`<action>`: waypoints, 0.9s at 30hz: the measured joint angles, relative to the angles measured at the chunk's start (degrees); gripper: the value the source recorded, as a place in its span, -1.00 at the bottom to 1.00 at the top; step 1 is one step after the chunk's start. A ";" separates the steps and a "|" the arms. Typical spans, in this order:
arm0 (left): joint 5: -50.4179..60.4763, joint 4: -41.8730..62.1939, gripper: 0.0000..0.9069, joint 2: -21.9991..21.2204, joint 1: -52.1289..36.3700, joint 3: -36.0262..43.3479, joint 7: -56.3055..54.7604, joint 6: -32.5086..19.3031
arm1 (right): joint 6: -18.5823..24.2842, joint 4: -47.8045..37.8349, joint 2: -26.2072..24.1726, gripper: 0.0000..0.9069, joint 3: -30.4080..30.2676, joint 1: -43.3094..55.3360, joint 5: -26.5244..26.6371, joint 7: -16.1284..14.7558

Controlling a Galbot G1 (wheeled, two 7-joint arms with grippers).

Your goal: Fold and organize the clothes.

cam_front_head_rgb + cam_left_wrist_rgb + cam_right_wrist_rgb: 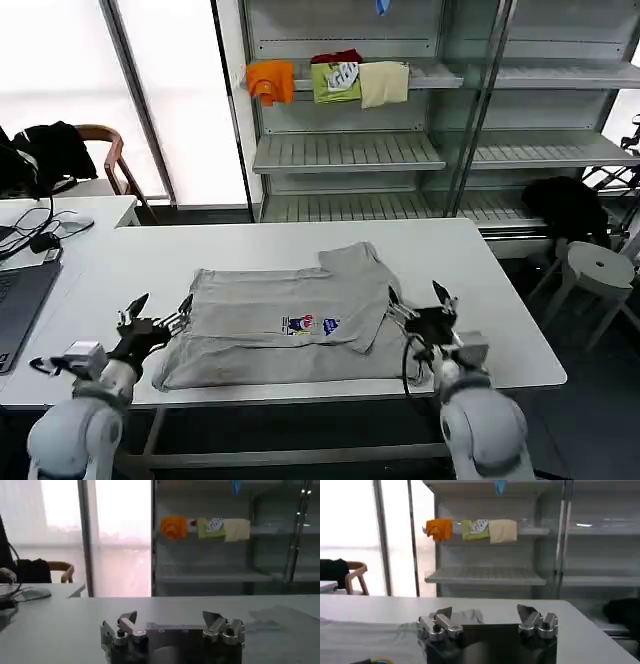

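White table: T-shirt (chest print head-view).

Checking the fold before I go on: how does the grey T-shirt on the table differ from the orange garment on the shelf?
The grey T-shirt lies spread and partly folded on the white table, between the open left gripper and open right gripper; the orange garment sits bunched on the shelf. The T-shirt has a small multicoloured print; the orange garment looks plain. The T-shirt covers far more surface. Neither is held.
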 measured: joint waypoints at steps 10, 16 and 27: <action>5.67 16.61 1.00 -0.60 -15.01 5.38 1.01 0.02 | 5.62 -30.42 4.21 1.00 1.84 19.22 -5.23 -2.18; 9.40 24.73 1.00 -1.07 -21.44 7.04 1.91 0.03 | 9.02 -44.11 4.32 1.00 2.75 25.60 -6.26 -4.62; 14.96 35.11 1.00 -0.77 -26.47 7.83 4.13 0.09 | 11.49 -54.88 4.32 0.96 3.33 30.79 -6.94 -8.93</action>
